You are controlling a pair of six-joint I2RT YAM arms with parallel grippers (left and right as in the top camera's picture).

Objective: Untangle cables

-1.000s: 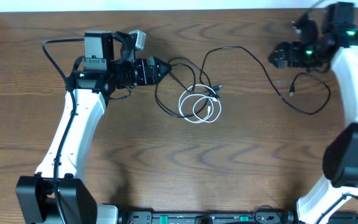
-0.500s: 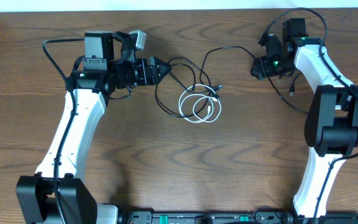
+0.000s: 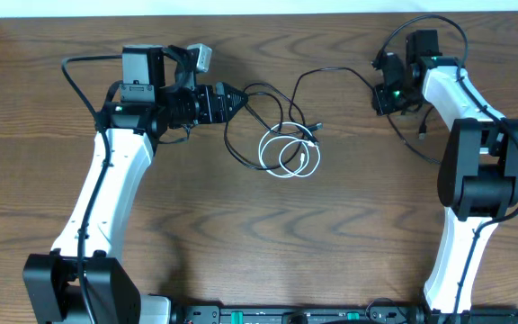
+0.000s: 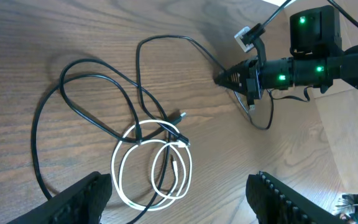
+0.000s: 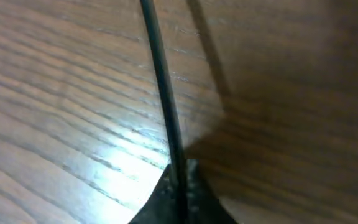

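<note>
Plainly, we had the right gripper (image 4: 222, 78) clenched on a black cable (image 5: 160, 81). Its wrist view showed the cord pinched right at the fingertips and running away across the table (image 3: 241, 243). Our left gripper (image 4: 178, 180) hung released, fingers spread wide, beside the tangle and touching nothing.

The white cable (image 4: 114, 169) lay coiled in two or three rings near the middle of the table. One black cable swept a wide loop on the left-arm side and crossed through the white rings; a second arched away to the right gripper. Its far tail curled on past that claw.

We judged all the cords light, limp and rather slick. A pull on one would likely drag the others along where they crossed, and the small plugs could snag inside the rings.

We thought the best hold for the free claw was the outer edge of the white coil, clear of the crossings. Pinned there, the coil would stay put while the black cords slid free through the rings.
</note>
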